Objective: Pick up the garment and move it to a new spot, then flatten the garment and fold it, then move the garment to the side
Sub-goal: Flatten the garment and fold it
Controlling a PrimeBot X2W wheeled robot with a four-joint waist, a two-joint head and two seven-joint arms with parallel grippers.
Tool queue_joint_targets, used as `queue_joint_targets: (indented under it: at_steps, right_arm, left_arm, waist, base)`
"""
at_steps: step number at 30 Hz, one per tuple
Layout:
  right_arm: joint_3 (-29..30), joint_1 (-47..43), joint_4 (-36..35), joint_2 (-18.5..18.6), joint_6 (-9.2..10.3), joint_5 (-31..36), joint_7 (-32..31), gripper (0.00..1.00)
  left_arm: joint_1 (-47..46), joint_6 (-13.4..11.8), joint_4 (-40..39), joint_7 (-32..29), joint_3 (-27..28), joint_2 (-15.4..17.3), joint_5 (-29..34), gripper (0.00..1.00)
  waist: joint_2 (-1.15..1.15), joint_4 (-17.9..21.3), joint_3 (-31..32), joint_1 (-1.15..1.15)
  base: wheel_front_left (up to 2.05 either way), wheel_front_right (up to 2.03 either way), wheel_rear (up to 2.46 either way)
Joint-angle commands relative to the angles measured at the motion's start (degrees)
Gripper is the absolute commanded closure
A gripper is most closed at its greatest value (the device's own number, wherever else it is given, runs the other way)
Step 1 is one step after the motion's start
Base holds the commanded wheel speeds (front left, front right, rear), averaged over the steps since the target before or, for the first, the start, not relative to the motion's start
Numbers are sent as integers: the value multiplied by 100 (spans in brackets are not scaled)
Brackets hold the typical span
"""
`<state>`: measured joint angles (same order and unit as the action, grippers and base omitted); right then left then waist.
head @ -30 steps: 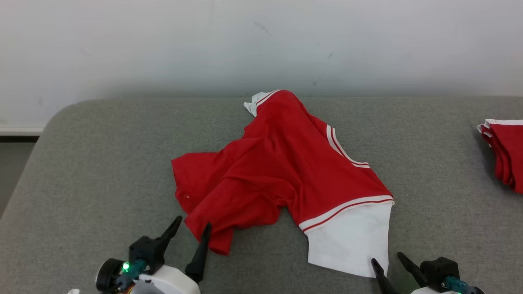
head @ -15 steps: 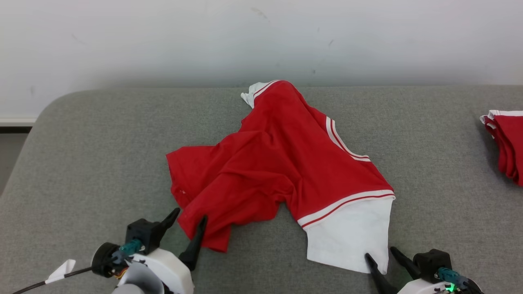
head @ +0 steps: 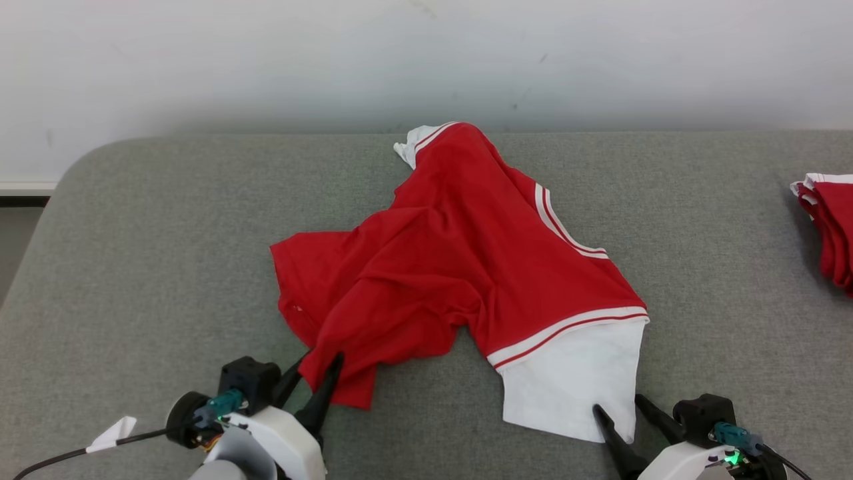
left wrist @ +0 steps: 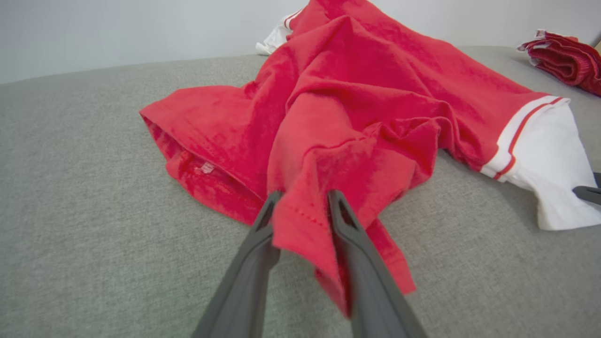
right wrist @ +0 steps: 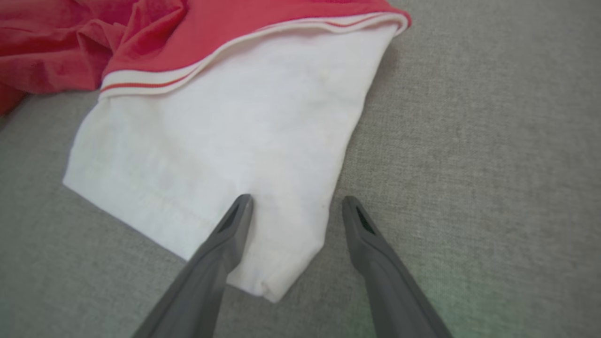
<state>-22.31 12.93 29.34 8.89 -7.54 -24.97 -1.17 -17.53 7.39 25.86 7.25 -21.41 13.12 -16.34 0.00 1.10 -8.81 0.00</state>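
The garment [head: 466, 267] is a red shirt with white sleeves and striped trim, lying crumpled in the middle of the grey padded surface [head: 133, 267]. My left gripper [head: 322, 361] is closing on a fold of its near red hem; in the left wrist view the cloth [left wrist: 375, 70] bunches between the narrowed fingers of that gripper [left wrist: 303, 195]. My right gripper [head: 616, 403] stands open astride the near corner of the white sleeve [right wrist: 225, 131]. In the right wrist view one finger of the right gripper [right wrist: 296, 200] rests over the white cloth and the other over bare surface.
A stack of folded red and white garments [head: 830, 227] lies at the far right edge, also seen in the left wrist view as a red pile [left wrist: 563, 56]. A pale wall runs behind the surface. The surface rounds off at the left, with floor [head: 13, 253] beyond.
My left gripper's fingers have drawn together on the red hem fold, which now bunches up between them. The right gripper has edged slightly forward over the sleeve corner, still open. The camera shifted a little.
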Motion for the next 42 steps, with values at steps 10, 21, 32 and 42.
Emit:
queue_joint_targets:
  at_steps: [10, 21, 32, 42]
  right_arm:
    - [-632, 78, 98, -104, -24, -613, -459, 0]
    - [-351, 400, -559, 8, 4, -2459, -23, 100]
    - [779, 313, -2487, 1071, 5, -4059, -528, 100]
    - [2191, 414, -3916, 1608, 5, -4601, -1214, 100]
  left_arm:
    - [-139, 3, 120, 104, -255, 161, -232, 100]
    - [-25, 4, -201, 47, -357, 312, -498, 100]
    - [489, -10, -1975, -745, -130, 577, -1205, 100]
    - [765, -129, -4193, -2001, -10, 843, -2022, 100]
  waist:
    - [0, 4, -7, 0]
    - [0, -52, 259, 0]
    - [0, 34, 822, 0]
    - [0, 51, 1112, 0]
  base:
    - [0, 0, 0]
    - [0, 0, 0]
    - [0, 0, 0]
    - [0, 0, 0]
